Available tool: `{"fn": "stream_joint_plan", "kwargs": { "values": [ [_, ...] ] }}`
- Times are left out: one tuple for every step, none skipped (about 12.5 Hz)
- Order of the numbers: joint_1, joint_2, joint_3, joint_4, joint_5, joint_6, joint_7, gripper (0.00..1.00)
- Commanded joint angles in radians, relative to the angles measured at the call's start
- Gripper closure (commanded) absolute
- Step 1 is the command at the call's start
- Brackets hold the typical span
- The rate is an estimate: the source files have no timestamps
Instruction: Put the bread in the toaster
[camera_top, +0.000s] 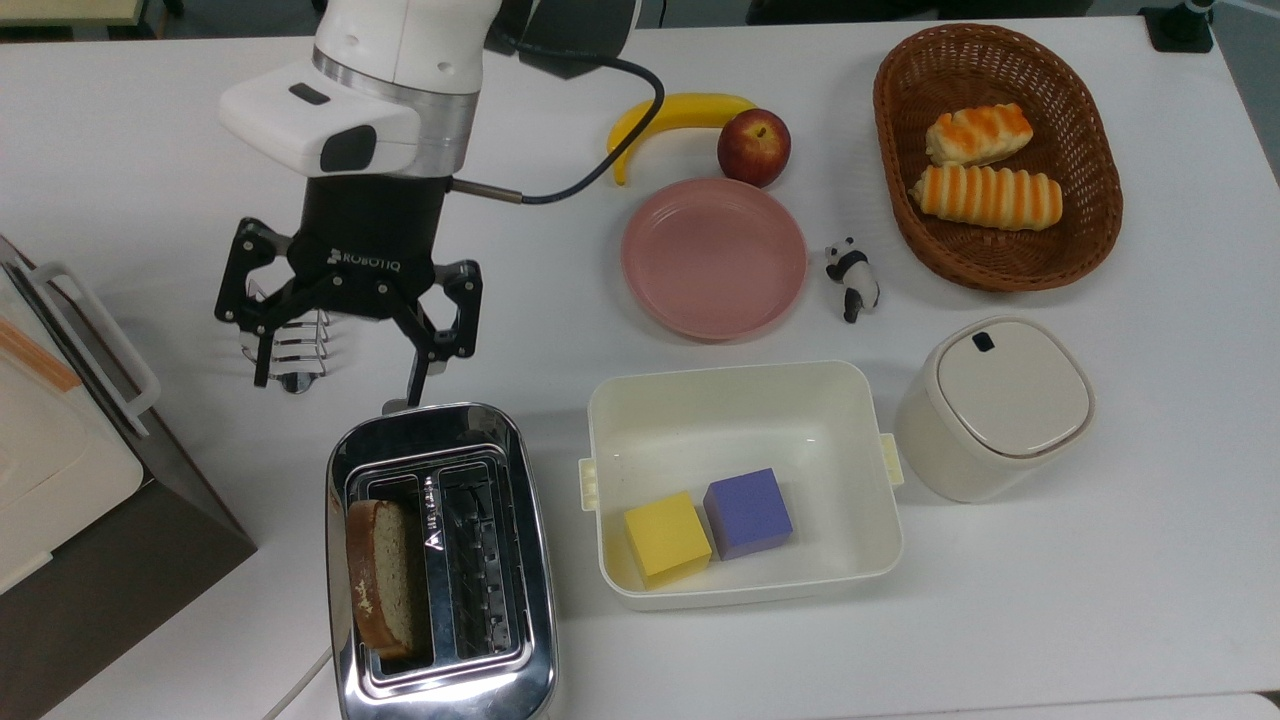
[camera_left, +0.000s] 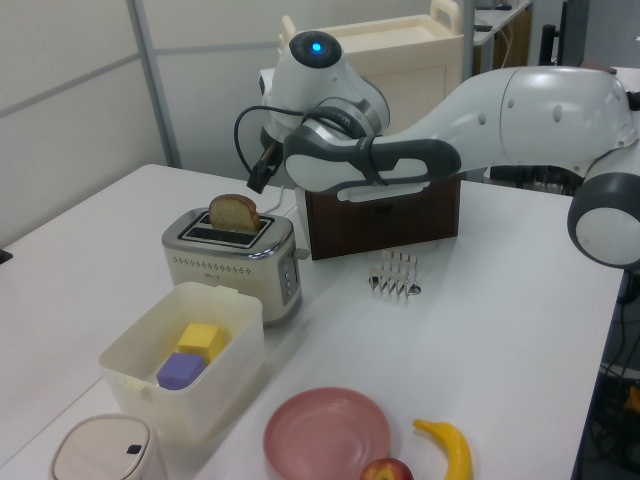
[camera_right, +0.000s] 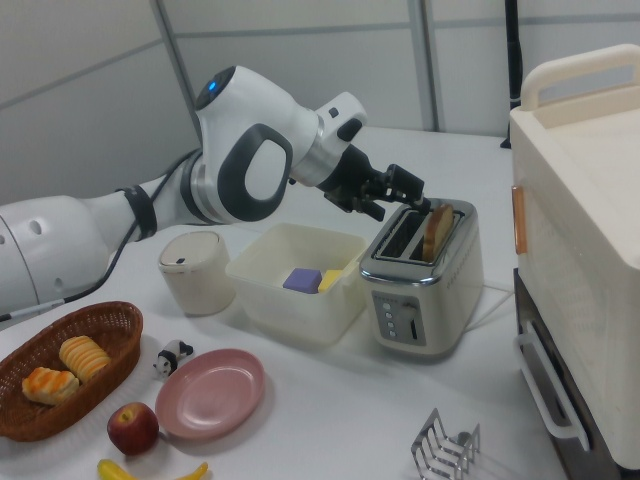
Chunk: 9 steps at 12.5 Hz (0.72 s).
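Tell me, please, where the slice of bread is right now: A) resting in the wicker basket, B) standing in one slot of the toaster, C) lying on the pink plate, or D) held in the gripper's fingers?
B: the slice of bread stands in the slot nearer the top view's left of the chrome toaster, its top poking out, while the open gripper is apart from it, holding nothing.

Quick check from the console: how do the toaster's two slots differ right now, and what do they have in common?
In the top view, the toaster has the bread standing on edge in the slot on the top view's left, while the slot on the top view's right holds nothing and shows its bare wire guides. In the left view the bread's domed top pokes above its slot. Both slots are long, dark, parallel and open upward. The gripper is open, apart from the bread.
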Motion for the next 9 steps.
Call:
{"fn": "stream_joint_plan", "kwargs": {
  "values": [
    [-0.065, -0.088, 0.122, -0.033, -0.011, -0.18, 0.018, 0.0],
    [-0.089, -0.099, 0.159, -0.033, -0.011, -0.227, 0.018, 0.0],
    [-0.103, -0.111, 0.187, -0.033, -0.009, -0.272, 0.02, 0.0],
    [-0.113, -0.121, 0.204, -0.033, -0.009, -0.35, 0.02, 0.0],
    [-0.111, -0.13, 0.206, -0.033, -0.006, -0.419, 0.018, 0.0],
    [-0.108, -0.13, 0.215, -0.033, -0.005, -0.459, 0.018, 0.0],
    [-0.108, -0.13, 0.221, -0.033, 0.009, -0.479, 0.018, 0.0],
    [-0.11, -0.128, 0.223, -0.034, 0.041, -0.499, 0.015, 0.0],
    [-0.111, -0.13, 0.223, -0.036, 0.081, -0.531, 0.012, 0.0]
  ]
}}
